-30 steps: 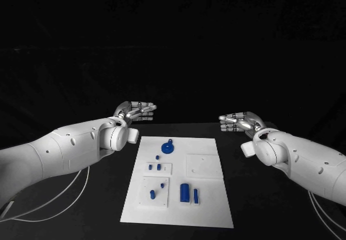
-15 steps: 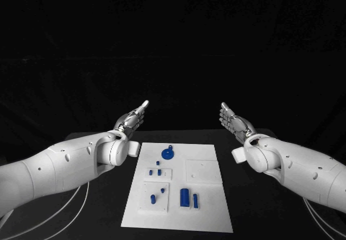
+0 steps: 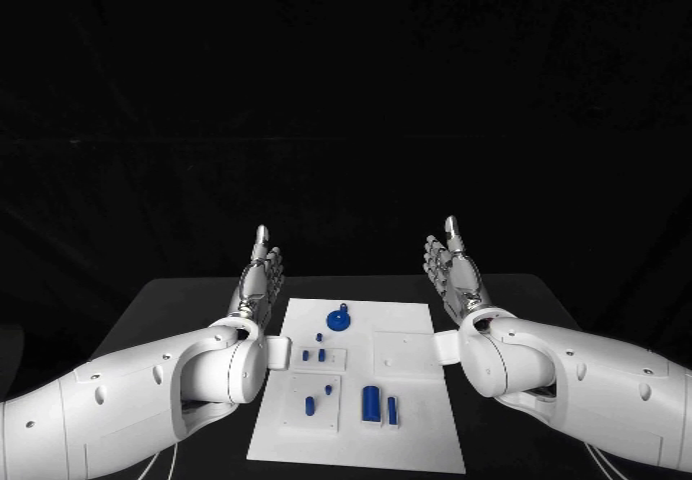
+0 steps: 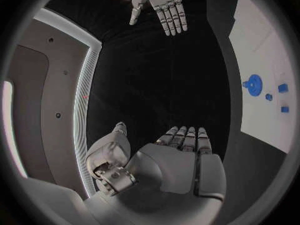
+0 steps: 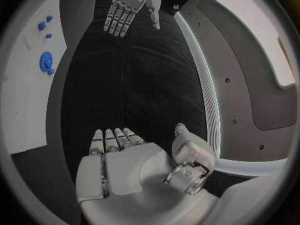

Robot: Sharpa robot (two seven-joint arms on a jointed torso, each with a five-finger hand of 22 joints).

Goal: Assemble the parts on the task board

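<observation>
Left hand [image 3: 258, 272] and right hand [image 3: 454, 268] raised flat, fingers straight, holding nothing. Board [image 3: 408, 330] with blue parts [image 3: 371, 401] low between them, untouched.

Black table [image 3: 188, 300] down low, dark matte top running off to a far edge. Behind and above, black backdrop [image 3: 346, 120], unlit, faint folds near the top. From the wrists, grey wall panels [image 4: 44, 95] edged with a bright white strip [image 5: 200, 70].
</observation>
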